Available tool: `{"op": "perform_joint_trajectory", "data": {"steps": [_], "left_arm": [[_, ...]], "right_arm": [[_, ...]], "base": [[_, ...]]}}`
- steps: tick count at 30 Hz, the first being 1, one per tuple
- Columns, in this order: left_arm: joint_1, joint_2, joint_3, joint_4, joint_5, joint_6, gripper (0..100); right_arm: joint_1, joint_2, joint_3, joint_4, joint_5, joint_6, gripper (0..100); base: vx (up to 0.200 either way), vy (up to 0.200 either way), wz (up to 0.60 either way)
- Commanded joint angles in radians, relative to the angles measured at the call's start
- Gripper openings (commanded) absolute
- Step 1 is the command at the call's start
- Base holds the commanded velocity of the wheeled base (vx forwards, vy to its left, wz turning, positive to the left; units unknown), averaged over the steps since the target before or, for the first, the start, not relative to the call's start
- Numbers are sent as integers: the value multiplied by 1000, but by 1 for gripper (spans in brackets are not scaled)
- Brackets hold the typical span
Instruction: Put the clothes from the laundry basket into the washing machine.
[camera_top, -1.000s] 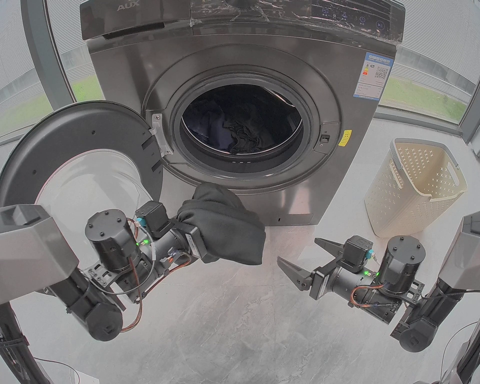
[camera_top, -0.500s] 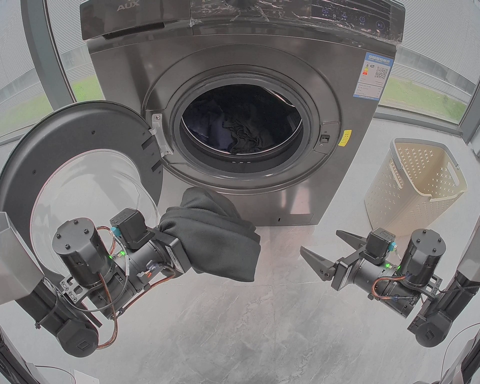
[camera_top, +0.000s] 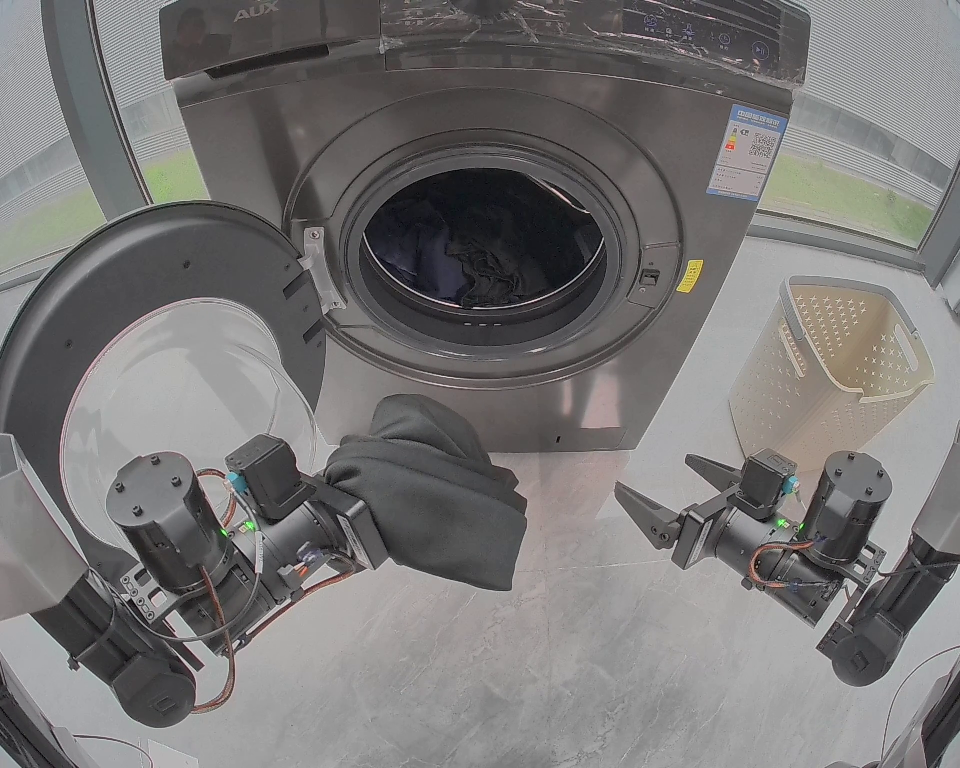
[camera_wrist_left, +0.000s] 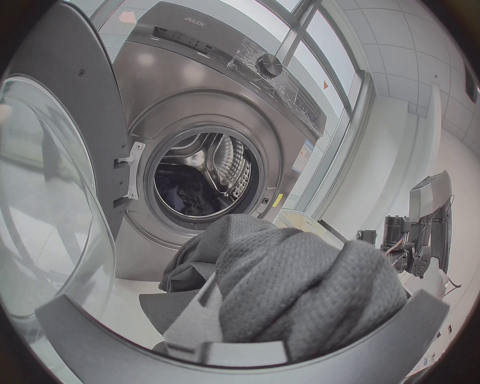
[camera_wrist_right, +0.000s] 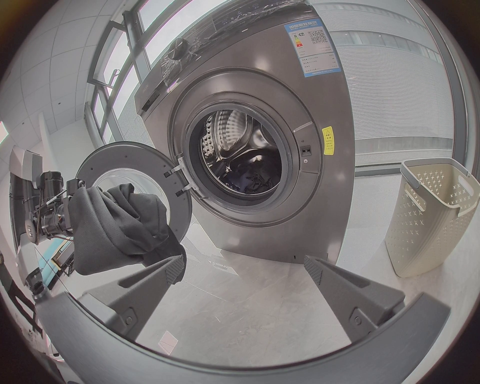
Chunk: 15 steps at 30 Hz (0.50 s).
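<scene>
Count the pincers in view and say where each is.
2. The left pincer holds a dark garment in front of the washing machine; the right pincer, open and empty, hangs over the floor near the laundry basket.

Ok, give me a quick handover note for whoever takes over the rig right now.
Left gripper: shut on the dark garment, held low in front of the washing machine, below its opening.
Right gripper: open, empty, near the laundry basket.
Door: swung open on the left.
Done: dark clothes lie in the drum; no clothes visible in the basket.
Left: put the held garment into the drum.
</scene>
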Motion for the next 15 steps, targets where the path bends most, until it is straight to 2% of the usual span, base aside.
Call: {"op": "perform_joint_trajectory", "data": {"steps": [1, 15], "left_arm": [[-7, 5, 5, -3, 0, 0, 0], [-10, 12, 20, -3, 0, 2, 0]], "right_arm": [[0, 3, 1, -1, 0, 0, 100], [5, 7, 16, 1, -1, 0, 100]], "base": [[200, 0, 0], [200, 0, 0]]}}
